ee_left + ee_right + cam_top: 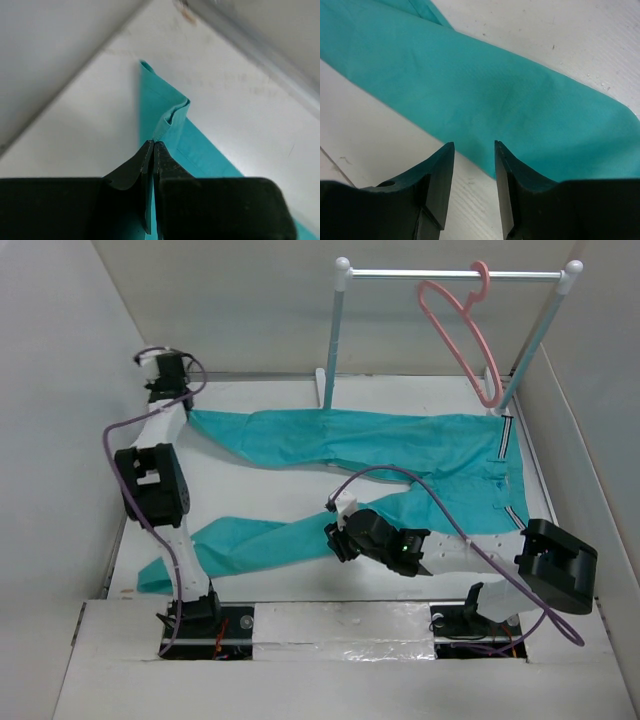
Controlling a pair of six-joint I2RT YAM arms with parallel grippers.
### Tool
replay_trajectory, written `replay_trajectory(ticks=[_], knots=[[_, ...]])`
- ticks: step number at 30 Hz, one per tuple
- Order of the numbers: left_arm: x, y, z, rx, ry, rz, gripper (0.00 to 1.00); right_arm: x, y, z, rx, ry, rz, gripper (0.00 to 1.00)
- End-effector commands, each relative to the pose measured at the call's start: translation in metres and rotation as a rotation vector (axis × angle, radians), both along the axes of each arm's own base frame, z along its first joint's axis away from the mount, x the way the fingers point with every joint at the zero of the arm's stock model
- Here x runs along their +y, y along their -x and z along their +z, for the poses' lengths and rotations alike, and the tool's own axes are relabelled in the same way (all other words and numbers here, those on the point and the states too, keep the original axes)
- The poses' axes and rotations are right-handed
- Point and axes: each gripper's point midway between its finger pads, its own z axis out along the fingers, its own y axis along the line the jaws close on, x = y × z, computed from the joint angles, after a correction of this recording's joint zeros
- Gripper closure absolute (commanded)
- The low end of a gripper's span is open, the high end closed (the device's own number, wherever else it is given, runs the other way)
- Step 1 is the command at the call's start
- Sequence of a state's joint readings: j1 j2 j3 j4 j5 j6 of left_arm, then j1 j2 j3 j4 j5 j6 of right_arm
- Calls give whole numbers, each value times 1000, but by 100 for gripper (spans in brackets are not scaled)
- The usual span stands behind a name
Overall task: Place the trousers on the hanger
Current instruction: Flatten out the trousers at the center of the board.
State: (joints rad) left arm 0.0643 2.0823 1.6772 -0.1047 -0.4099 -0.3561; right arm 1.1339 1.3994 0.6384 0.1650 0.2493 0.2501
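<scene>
No writing, brand, number or sign is legible on the trousers (400,435), hanger (460,340), rail (450,275) or tabletop (300,495).

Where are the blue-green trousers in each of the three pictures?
Top camera: the trousers lie spread across the middle of the white table, waistband on the right.
Left wrist: one folded leg end sits mid-picture, just past the shut left gripper.
Right wrist: one leg crosses from upper left to right, beyond the open right gripper.
Shared landmark: the white table under the cloth shows in all three.
</scene>
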Motion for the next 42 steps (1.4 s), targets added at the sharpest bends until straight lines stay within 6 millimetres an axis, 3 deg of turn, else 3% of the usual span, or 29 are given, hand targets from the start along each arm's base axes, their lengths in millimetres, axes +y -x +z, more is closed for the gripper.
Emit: replay_trajectory(ticks=[1,5,8,11,12,16,18,19,21,22,24,25,26,27,28,29,30,31,32,33,34,35,36,37,38,39,40,42], knots=[[47,3,75,-250,106,75,100,-1,-7,15,-51,2,-15,53],[71,10,58,-239,178,95,100,-11,-10,35,-72,-25,-24,43],[76,20,43,-229,186,117,100,-22,-11,40,-77,-19,-43,35],[89,41,29,-197,166,211,100,-41,-16,48,-93,-11,-86,30],[88,49,26,-196,165,224,91,-46,-19,56,-106,-29,-102,28],[93,71,17,-205,187,273,57,-75,-32,57,-114,-12,-159,28],[89,75,14,-200,202,268,47,-86,-39,58,-111,-14,-181,29],[89,77,15,-198,203,270,47,-89,-39,62,-116,-21,-174,31],[85,79,23,-208,212,259,47,-95,-38,62,-117,-12,-175,40],[84,80,28,-219,215,252,49,-98,-35,58,-113,1,-171,67],[63,77,49,-257,221,192,55,-97,-36,59,-125,-13,-153,100],[55,76,57,-271,215,173,57,-85,-33,62,-131,-43,-92,100],[29,70,65,-287,226,108,60,-77,-31,56,-109,-46,-57,100],[14,68,81,-322,233,66,70,-66,-32,58,-122,-64,-17,100],[-2,66,90,-338,242,29,77,-41,-27,72,-138,-118,64,100],[-36,61,98,-347,260,-51,84,-28,-26,75,-135,-127,97,100],[-53,61,116,-376,265,-94,92,-14,-27,59,-103,-91,130,98],[-70,62,126,-392,271,-131,95,3,-26,61,-106,-103,183,91],[-99,68,148,-431,280,-195,97,32,-27,60,-99,-89,233,86],[-111,71,157,-451,286,-224,97,47,-26,59,-95,-75,267,79],[-122,76,169,-474,289,-250,97,61,-25,56,-91,-54,286,64],[-129,80,181,-493,277,-276,97,79,-17,56,-116,-34,338,55],[-133,89,198,-523,266,-294,96,99,-21,71,-150,-56,353,46],[-132,93,204,-527,255,-296,95,109,-23,53,-145,-13,366,35],[-131,98,205,-517,251,-295,94,118,-27,51,-147,-14,372,31],[-130,104,203,-495,244,-295,92,137,-28,64,-165,-46,394,28],[-124,108,196,-467,237,-282,92,148,-25,42,-126,-11,439,26],[-115,121,189,-462,235,-254,89,163,-30,34,-116,3,460,24]])
